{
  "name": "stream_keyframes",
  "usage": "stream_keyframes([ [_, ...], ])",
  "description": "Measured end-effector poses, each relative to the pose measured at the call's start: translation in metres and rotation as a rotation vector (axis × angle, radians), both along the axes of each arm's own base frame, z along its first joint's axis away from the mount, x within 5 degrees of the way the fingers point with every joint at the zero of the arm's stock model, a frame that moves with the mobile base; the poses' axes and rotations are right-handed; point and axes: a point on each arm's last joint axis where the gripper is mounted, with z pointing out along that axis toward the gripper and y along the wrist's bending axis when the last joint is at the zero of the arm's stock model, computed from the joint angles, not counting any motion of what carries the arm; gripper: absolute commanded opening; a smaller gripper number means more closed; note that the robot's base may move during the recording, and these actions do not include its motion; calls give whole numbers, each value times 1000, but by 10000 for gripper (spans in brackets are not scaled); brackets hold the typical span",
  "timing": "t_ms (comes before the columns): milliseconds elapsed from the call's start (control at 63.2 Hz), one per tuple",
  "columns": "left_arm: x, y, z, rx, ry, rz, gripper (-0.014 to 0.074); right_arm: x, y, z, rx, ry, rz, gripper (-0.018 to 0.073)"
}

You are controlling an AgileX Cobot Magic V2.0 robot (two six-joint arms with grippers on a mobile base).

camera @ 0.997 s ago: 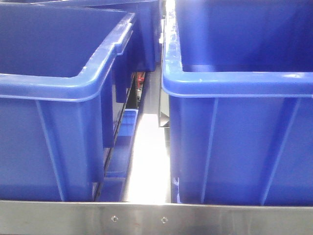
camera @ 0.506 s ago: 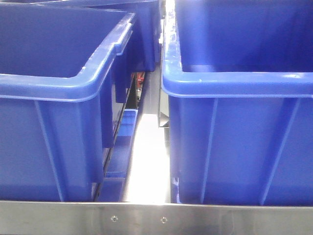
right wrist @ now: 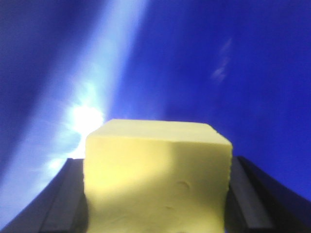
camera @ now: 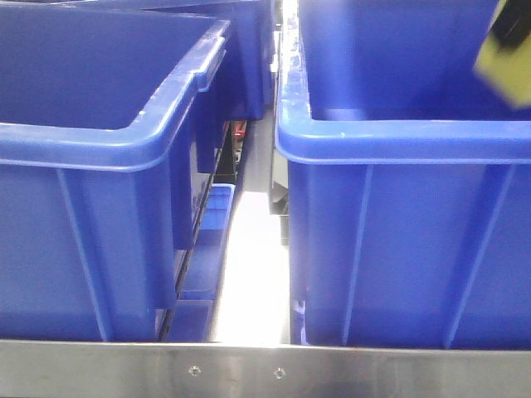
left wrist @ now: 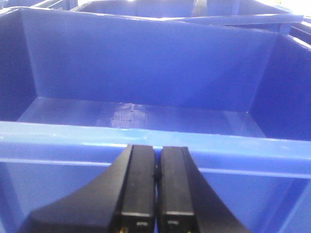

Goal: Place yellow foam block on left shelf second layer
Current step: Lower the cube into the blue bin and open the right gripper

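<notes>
The yellow foam block (right wrist: 155,179) fills the lower middle of the right wrist view, clamped between the two black fingers (right wrist: 63,194) of my right gripper (right wrist: 156,194). In the front view the block (camera: 504,62) shows as a yellow corner at the top right edge, above the right blue bin (camera: 406,141), with a bit of black gripper above it. My left gripper (left wrist: 155,160) is shut and empty, its fingertips together just before the near rim of a blue bin (left wrist: 146,138).
Two large blue plastic bins stand side by side, the left bin (camera: 99,149) and the right one, with a bright gap (camera: 253,265) between them. A metal shelf rail (camera: 265,369) runs along the front. More blue bins stand behind.
The yellow block, held by my right gripper, has come into the front view at the top right. The bins and the left gripper's side have not moved.
</notes>
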Motion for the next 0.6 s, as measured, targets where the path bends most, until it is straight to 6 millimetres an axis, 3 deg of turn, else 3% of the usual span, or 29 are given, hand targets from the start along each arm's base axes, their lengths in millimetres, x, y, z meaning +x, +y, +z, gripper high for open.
stream_keyframes([
  [222, 0, 0, 0, 0, -2, 0, 136, 45, 11, -49, -18, 84, 6, 302],
  [459, 0, 0, 0, 0, -2, 0, 136, 62, 15, -80, -31, 143, 8, 309],
  [538, 0, 0, 0, 0, -2, 0, 136, 62, 15, -82, -31, 144, 8, 360],
  [601, 0, 0, 0, 0, -2, 0, 136, 63, 15, -81, -30, 137, 10, 454],
])
